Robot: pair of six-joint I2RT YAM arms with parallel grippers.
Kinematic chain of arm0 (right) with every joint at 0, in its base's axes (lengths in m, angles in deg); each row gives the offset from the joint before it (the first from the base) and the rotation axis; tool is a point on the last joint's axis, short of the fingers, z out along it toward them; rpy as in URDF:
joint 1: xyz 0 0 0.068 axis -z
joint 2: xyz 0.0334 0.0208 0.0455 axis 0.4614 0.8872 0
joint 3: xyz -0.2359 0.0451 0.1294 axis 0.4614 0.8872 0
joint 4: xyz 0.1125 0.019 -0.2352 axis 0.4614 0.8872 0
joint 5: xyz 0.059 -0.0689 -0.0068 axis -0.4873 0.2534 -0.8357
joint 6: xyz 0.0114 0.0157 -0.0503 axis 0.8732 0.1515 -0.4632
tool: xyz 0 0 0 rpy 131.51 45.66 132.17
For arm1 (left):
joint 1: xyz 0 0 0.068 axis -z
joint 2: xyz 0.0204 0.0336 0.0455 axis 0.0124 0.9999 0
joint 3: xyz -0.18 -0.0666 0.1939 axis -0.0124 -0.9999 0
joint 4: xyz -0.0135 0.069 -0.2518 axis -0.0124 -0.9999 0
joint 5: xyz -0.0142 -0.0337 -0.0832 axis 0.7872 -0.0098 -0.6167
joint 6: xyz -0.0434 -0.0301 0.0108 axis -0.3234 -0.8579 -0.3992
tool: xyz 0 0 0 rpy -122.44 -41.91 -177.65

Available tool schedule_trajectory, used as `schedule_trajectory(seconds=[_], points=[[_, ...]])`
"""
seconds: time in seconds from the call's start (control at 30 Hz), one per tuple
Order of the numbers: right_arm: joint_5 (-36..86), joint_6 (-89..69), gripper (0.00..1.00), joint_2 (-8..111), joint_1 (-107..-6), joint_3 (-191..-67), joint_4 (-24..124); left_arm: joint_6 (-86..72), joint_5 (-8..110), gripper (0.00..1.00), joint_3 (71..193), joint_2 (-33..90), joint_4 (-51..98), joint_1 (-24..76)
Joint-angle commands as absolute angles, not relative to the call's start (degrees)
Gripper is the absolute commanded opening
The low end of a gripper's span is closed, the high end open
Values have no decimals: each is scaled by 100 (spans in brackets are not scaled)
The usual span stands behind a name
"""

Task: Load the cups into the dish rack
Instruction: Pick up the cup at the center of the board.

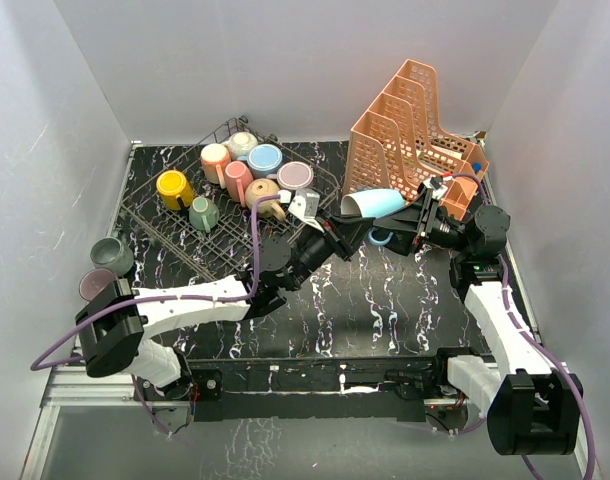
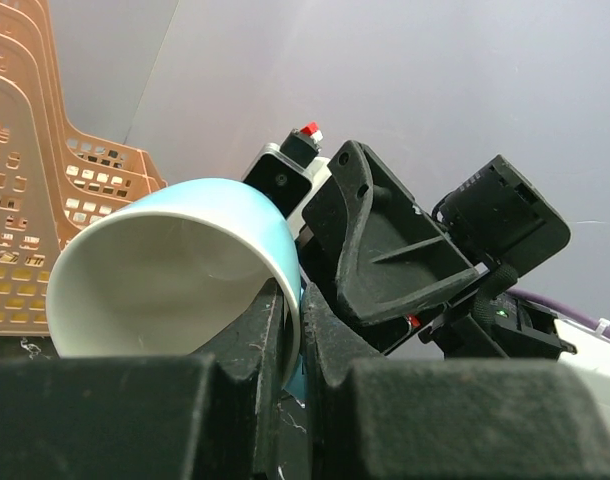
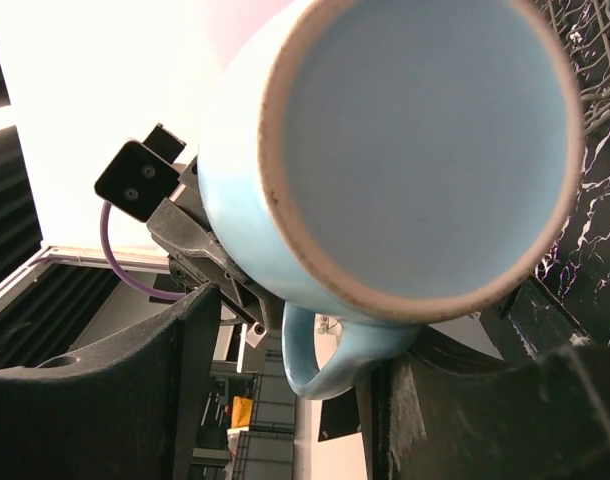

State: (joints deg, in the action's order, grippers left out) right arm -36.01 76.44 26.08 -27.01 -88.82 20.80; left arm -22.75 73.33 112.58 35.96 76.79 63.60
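Light blue cup (image 1: 377, 203): held in the air over the black marbled table (image 1: 385, 310), lying on its side between the two grippers. It is just in front of the orange organizer (image 1: 410, 130) and to the right of the dish rack (image 1: 200, 252). The mouth faces the left arm, the base faces the right arm, and the handle hangs down.
Left gripper (image 2: 293, 335): fingers pinched together on the cup's wall at the rim, one inside the mouth and one outside.
Right gripper (image 3: 335, 375): at the base end of the cup. Its fingers stand apart with the handle hanging between them, and a clear gap shows on one side; they are not closed on it.
Dish rack position: far left part of the table, turned cornerwise in the top view, with eight cups in it.
Near-left side of rack: yellow cup (image 1: 173, 187) and green cup (image 1: 204, 212), side by side.
Far side of rack: pale pink cup (image 1: 215, 158), cream cup (image 1: 242, 145) and blue cup (image 1: 264, 159), close together.
Right side of rack: deeper pink cup (image 1: 238, 180), tan cup (image 1: 265, 195) and lilac cup (image 1: 295, 177); the tan cup is nearest the left arm's wrist.
Outside the rack: grey-green cup (image 1: 112, 255) and mauve cup (image 1: 97, 285), close together at the table's left edge beside the left arm's base, mouths up.
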Motion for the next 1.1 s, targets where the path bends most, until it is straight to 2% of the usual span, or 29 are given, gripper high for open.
schedule_trajectory(seconds=[0.0, 0.37, 0.63, 1.07], points=[[-3465, 7650, 56, 2528, -2704, -8956, 1932, -2353, 7269, 0, 11276, 2949, 8592, 6413], [-3496, 7700, 46, 2522, -2703, -9001, 2104, -2549, 7199, 0, 11279, 2960, 8835, 6407], [-3512, 7696, 30, 2528, -2697, -9008, 2109, -2706, 7052, 0, 11365, 3087, 8969, 6407], [-3493, 7711, 35, 2635, -2704, -9122, 2096, -2959, 6686, 0, 11400, 3442, 8970, 6408]])
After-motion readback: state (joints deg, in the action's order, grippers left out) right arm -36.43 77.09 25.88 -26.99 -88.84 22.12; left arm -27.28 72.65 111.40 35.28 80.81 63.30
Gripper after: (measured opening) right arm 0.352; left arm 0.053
